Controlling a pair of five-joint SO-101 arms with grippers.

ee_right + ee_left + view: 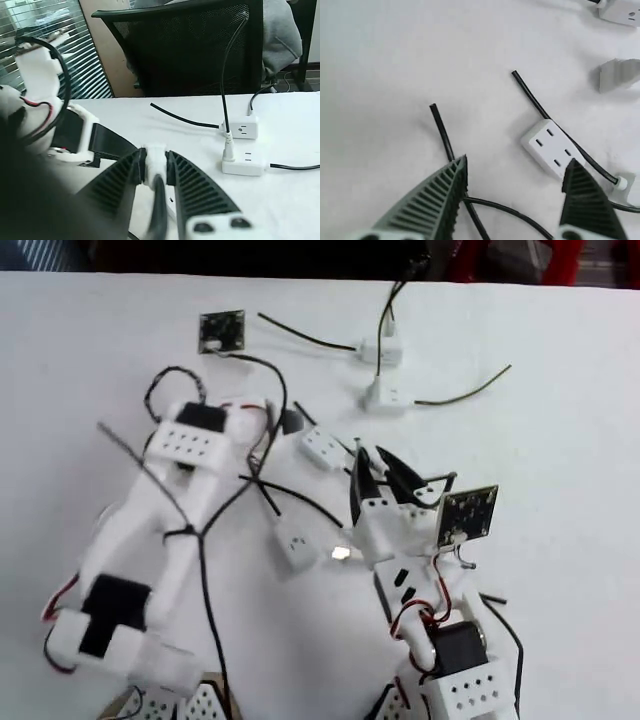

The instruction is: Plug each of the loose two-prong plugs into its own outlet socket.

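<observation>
Plug point(152, 165): small white moulded body, clamped between the fingers of the right gripper point(155, 156), which are closed on it almost tip to tip. Its black cord point(159, 210) is trailed back under the wrist. The prongs can't be made out. It is judged light and rigid, and the smooth plastic is likely to slip if twisted. It is best gripped across the flat sides of the body, never by the cord, which looks thin and springy and can be expected to pull the plug off line.

Socket block point(547, 149): white, slotted face up, laid flat on the table between and just beyond the fingertips of the left gripper point(517, 162). Those fingers are spread wide and nothing is held. The block is also judged light and looks unfixed, so skidding is expected under insertion force unless it is pinned. A second loose block point(295, 543) is seen just beside the right arm, among crossed cords.

Farther off, two more blocks point(243, 166) are set close together. The nearer one has a plug already seated in it.

Table point(560, 440): plain white and smooth, low friction assumed. Loose cord ends point(434, 107) are scattered over it. Behind it, a black mesh chair point(190, 45) and window blinds point(30, 20) are visible.
</observation>
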